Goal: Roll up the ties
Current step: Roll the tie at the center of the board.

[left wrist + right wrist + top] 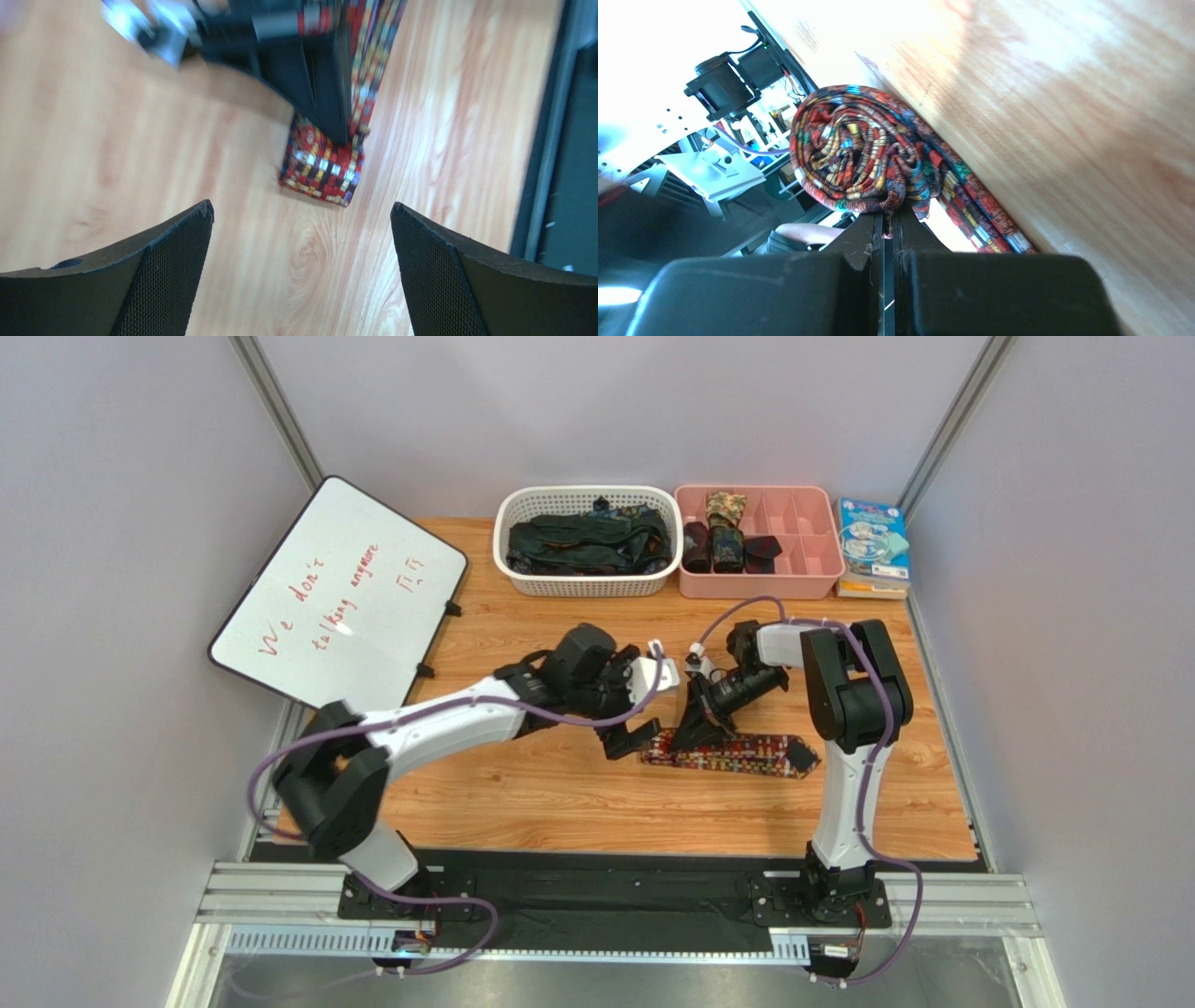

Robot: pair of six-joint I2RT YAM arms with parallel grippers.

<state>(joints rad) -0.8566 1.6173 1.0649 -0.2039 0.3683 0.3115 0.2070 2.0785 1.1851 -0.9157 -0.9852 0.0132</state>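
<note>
A tie [744,755] with a busy red-orange-yellow pattern lies stretched on the wooden table, its left end wound into a small coil [854,154]. My right gripper [887,218] is shut on the lower edge of that coil, a fold of fabric pinched between the pads. In the left wrist view the coiled end [323,166] sits under the right gripper's black fingers [319,77]. My left gripper [302,210] hovers just short of the coil, wide open with only bare wood between its fingers. From above, the left gripper [640,711] is just left of the right gripper [697,727].
A white basket [522,577] holding dark ties and a pink divided tray [825,585] with rolled ties stand at the back. A whiteboard [337,588] leans at the back left. A stack of books [873,543] sits at the back right.
</note>
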